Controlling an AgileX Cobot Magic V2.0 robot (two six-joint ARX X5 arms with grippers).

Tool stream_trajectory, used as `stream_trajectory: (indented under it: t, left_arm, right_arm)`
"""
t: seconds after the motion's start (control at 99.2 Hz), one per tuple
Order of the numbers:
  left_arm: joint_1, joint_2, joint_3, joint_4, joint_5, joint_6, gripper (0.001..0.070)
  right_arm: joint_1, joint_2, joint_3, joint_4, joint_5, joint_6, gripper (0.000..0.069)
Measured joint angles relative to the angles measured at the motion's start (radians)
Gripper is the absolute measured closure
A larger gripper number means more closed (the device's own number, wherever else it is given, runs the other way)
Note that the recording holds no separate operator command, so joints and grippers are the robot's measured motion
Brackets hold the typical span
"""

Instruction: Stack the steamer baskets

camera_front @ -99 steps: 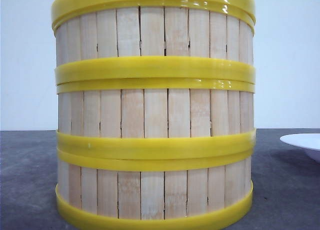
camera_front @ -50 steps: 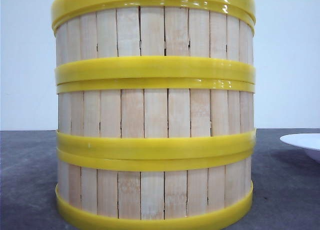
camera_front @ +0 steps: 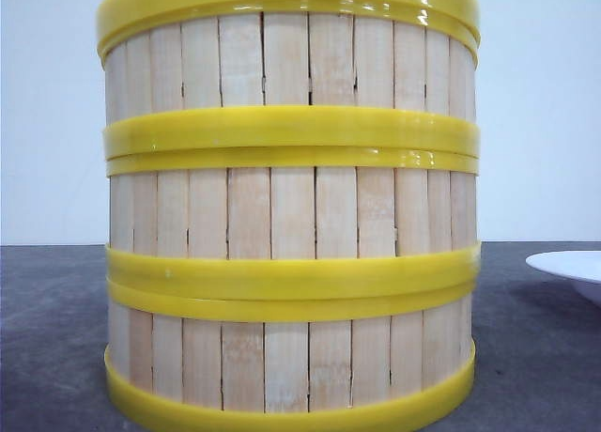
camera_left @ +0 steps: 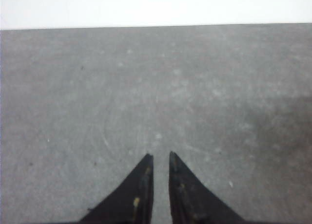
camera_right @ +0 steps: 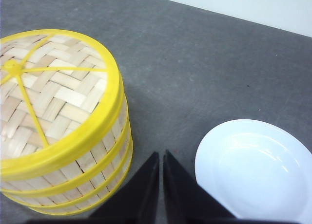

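Note:
Three steamer baskets stand stacked in one column close in the front view: bottom (camera_front: 291, 366), middle (camera_front: 291, 211), top (camera_front: 291, 61). In the right wrist view the stack's slatted wall (camera_right: 105, 158) shows under a woven bamboo lid (camera_right: 48, 97) that sits on top. My right gripper (camera_right: 161, 153) is shut and holds nothing, hovering above the table between the stack and the plate. My left gripper (camera_left: 160, 156) is shut with only a thin slit between its tips, over bare grey table, with no basket in its view.
A white plate (camera_right: 253, 170) lies on the grey table (camera_right: 195, 68) to the right of the stack; its edge shows in the front view as the plate (camera_front: 573, 263). A pale wall runs behind the table.

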Motion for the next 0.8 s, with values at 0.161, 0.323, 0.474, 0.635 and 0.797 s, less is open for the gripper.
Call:
stream_trajectory:
  t: [0.161, 0.323, 0.474, 0.635, 0.797]
  left_arm:
    - [0.001, -0.002, -0.002, 0.008, -0.033, -0.014, 0.0677]
    - [0.002, -0.002, -0.003, 0.013, -0.043, -0.022, 0.0677]
    - [0.002, -0.002, -0.003, 0.013, -0.044, -0.023, 0.0677]
    - [0.002, -0.002, -0.003, 0.013, -0.044, -0.023, 0.0677]
    - [0.002, -0.002, -0.003, 0.013, -0.044, -0.023, 0.0677]
  right_arm:
    - [0.000, 0.000, 0.000, 0.000, 0.000, 0.000, 0.0681]
    - [0.000, 0.000, 0.000, 0.000, 0.000, 0.000, 0.0681]
    - [0.000, 0.000, 0.000, 0.000, 0.000, 0.000, 0.0681]
    - [0.000, 0.000, 0.000, 0.000, 0.000, 0.000, 0.0681]
    - [0.000, 0.000, 0.000, 0.000, 0.000, 0.000, 0.0681]
